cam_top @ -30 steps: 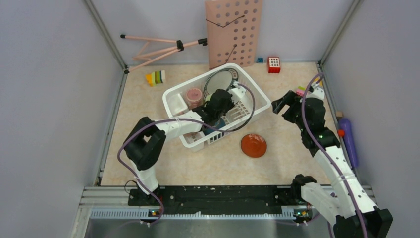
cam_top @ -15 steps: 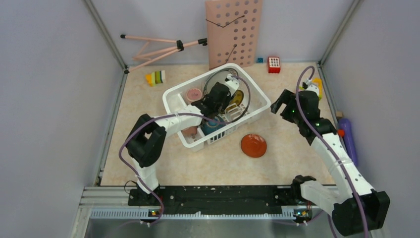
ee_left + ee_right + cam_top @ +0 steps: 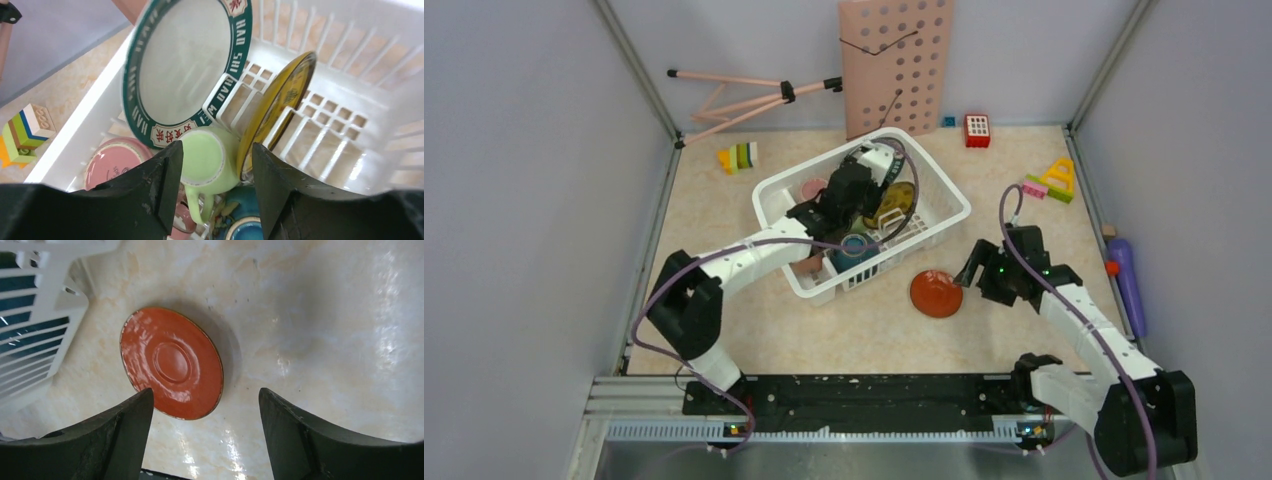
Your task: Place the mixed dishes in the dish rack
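The white dish rack [image 3: 957,203] sits mid-table. In it, the teal-rimmed plate [image 3: 187,65] and the yellow plate [image 3: 277,105] stand on edge in the dividers. Below them lie the light green mug [image 3: 210,160], a pink cup [image 3: 112,162] and the blue bowl [image 3: 245,227]. My left gripper [image 3: 856,195] hovers over the rack, open [image 3: 217,185], with the mug showing between its fingers and nothing held. The orange plate [image 3: 936,293] lies flat on the table in front of the rack. My right gripper [image 3: 969,272] is open just right of it, low over the table [image 3: 205,435], with the orange plate [image 3: 171,362] ahead.
A pink perforated board [image 3: 896,65] and a folded tripod [image 3: 744,95] lean at the back wall. Toy blocks lie at the back left [image 3: 739,157], back [image 3: 977,130] and right [image 3: 1057,178]. A purple cylinder [image 3: 1127,285] lies along the right wall.
My left gripper opened and rose a little; the yellow plate now stands free in the dividers. My right arm swung from beside the rack's right end down to the orange plate.
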Motion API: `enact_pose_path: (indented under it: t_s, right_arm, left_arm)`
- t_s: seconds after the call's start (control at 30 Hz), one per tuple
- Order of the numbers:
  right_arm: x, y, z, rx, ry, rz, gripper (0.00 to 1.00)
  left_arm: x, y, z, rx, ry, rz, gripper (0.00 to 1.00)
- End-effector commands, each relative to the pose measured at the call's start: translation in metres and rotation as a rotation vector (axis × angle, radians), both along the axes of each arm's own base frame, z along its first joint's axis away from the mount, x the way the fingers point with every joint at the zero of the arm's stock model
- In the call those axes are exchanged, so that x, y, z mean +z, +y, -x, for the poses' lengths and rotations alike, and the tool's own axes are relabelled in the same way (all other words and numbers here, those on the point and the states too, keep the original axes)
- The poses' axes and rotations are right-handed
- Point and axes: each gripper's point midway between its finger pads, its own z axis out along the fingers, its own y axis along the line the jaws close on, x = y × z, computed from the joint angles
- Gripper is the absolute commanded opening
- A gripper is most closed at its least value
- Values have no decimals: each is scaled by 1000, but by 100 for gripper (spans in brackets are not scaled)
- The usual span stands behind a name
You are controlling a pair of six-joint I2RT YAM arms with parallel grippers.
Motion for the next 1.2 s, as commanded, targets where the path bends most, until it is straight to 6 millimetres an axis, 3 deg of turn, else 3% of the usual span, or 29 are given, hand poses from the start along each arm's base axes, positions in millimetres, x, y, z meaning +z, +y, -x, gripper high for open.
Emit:
enact_pose_path:
  t_s: [0.0, 0.17, 0.33, 0.6, 0.77, 0.8, 0.83, 0.9, 1.03, 1.17]
  right_arm:
    - [-11, 20, 9, 20, 38, -115, 75]
    - [-34, 36, 21, 34, 116, -220, 75]
    - [-48, 45, 25, -6, 163, -294, 72]
    - [-76, 35, 24, -113, 199, -266, 42]
    - [-89, 19, 16, -195, 190, -207, 40]
    - [-90, 17, 13, -202, 179, -200, 38]
    - [-90, 16, 10, -201, 165, -199, 22]
    - [-91, 16, 6, -199, 142, -203, 2]
    - [-79, 10, -2, -162, 108, -149, 0]
    - [-43, 11, -7, -71, 10, -132, 0]
  left_arm:
    - [54, -1, 25, -27, -9, 202, 59]
    - [71, -1, 58, -84, 45, 343, 61]
    - [74, 1, 80, -105, 105, 431, 62]
    - [65, 8, 96, -97, 148, 478, 62]
    - [60, 10, 101, -96, 162, 483, 61]
    - [59, 10, 101, -97, 165, 483, 61]
    - [59, 10, 102, -100, 167, 483, 61]
    - [59, 10, 102, -101, 168, 485, 61]
    - [61, 9, 103, -107, 167, 489, 61]
    - [67, 3, 108, -142, 182, 511, 61]
